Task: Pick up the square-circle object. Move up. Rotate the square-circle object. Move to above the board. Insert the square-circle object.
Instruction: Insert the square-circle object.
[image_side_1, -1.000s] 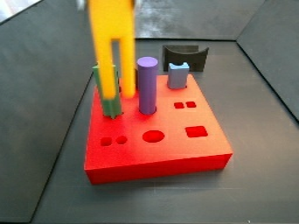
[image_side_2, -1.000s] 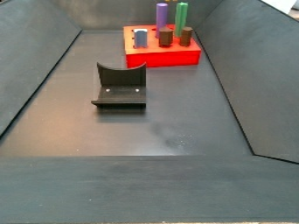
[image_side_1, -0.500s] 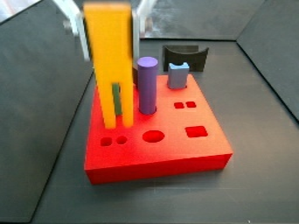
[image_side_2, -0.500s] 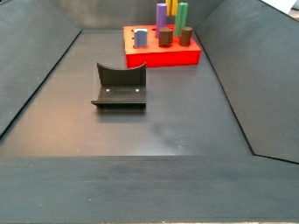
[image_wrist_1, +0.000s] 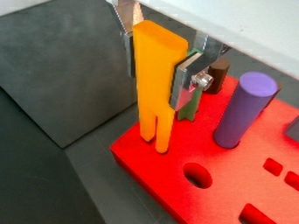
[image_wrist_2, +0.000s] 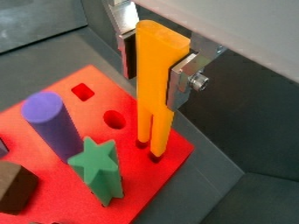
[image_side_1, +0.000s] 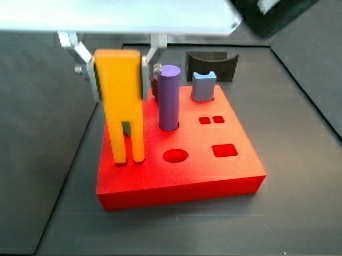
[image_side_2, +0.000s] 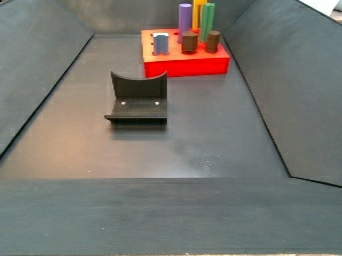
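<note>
My gripper is shut on the square-circle object, a long orange-yellow peg held upright with a forked two-prong lower end. Its prongs reach the top of the red board at the small paired holes near the front left corner. Both wrist views show the silver fingers clamping the peg's wide upper part, prong tips at the board's edge. In the far side view only the peg's strip shows above the board. Whether the prongs are inside the holes cannot be told.
A purple cylinder and a green star-topped peg stand in the board right beside the held peg. A grey-blue peg and a brown block stand further back. The dark fixture stands on the floor. Bin walls surround.
The gripper has come down with the orange-yellow peg and moved forward; the prongs, earlier well above the board, now meet its top at the paired holes. The fingers now show in the side view.
</note>
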